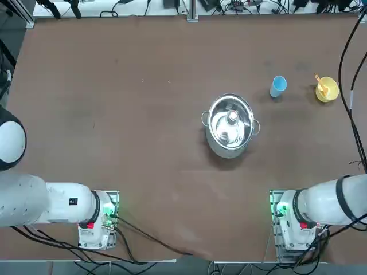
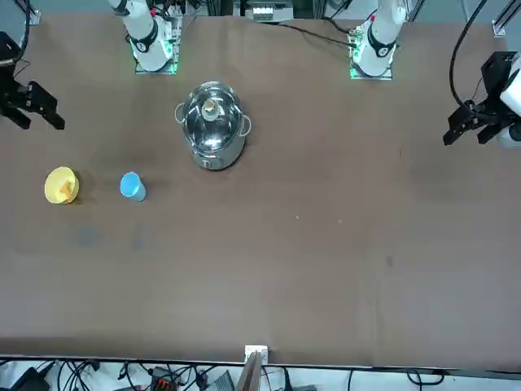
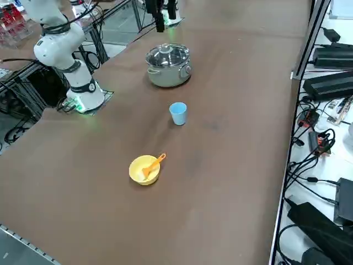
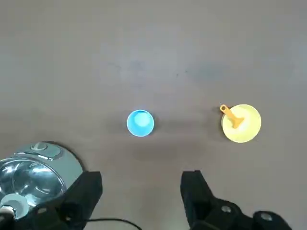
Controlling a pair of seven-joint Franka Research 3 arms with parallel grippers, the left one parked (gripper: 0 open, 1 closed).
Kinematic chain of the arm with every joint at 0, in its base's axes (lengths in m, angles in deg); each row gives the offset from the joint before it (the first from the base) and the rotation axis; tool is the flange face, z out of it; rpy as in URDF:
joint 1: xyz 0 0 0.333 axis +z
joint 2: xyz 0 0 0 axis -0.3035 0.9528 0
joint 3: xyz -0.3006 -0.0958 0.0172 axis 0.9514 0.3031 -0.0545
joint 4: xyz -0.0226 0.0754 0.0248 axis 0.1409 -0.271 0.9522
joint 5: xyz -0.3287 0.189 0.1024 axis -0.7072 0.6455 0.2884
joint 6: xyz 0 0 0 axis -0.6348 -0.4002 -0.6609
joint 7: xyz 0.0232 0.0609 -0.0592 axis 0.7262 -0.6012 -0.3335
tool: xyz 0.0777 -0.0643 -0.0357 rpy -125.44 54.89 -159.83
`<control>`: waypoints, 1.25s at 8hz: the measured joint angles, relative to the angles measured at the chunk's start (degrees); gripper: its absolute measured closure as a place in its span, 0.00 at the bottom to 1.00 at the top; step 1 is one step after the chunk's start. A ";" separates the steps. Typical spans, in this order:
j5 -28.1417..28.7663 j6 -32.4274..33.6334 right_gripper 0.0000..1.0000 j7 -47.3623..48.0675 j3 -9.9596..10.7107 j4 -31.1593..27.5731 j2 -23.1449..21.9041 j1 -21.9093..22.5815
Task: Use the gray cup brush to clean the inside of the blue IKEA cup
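The right arm holds high above the table, wrist pointing straight down. The right gripper (image 4: 141, 184) hangs wide open and empty. Below, left to right: steel pot (image 4: 33, 175), blue IKEA cup (image 4: 140, 122) upright, orange cup brush (image 4: 232, 116) resting in the yellow bowl (image 4: 245, 129).

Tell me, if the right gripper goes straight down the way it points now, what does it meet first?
Probably bare table. In the wrist view the open right gripper points down at brown surface between the steel pot and the blue cup, touching neither; depth is unclear.
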 joint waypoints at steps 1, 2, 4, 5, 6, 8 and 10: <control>-0.34 -0.11 0.00 0.16 0.12 0.04 2.47 -0.03; -1.84 -0.34 0.00 1.07 0.32 0.08 5.70 -0.12; -7.33 -0.91 0.00 6.39 0.90 0.14 13.44 -0.75; -10.95 -1.93 0.00 9.28 0.95 0.12 17.40 -0.97; -14.23 -4.00 0.00 12.32 0.97 0.12 21.65 -1.00; -19.06 -8.01 0.03 18.10 1.23 0.24 29.45 -1.67; -24.52 -10.07 0.08 22.63 1.41 0.44 34.83 -3.00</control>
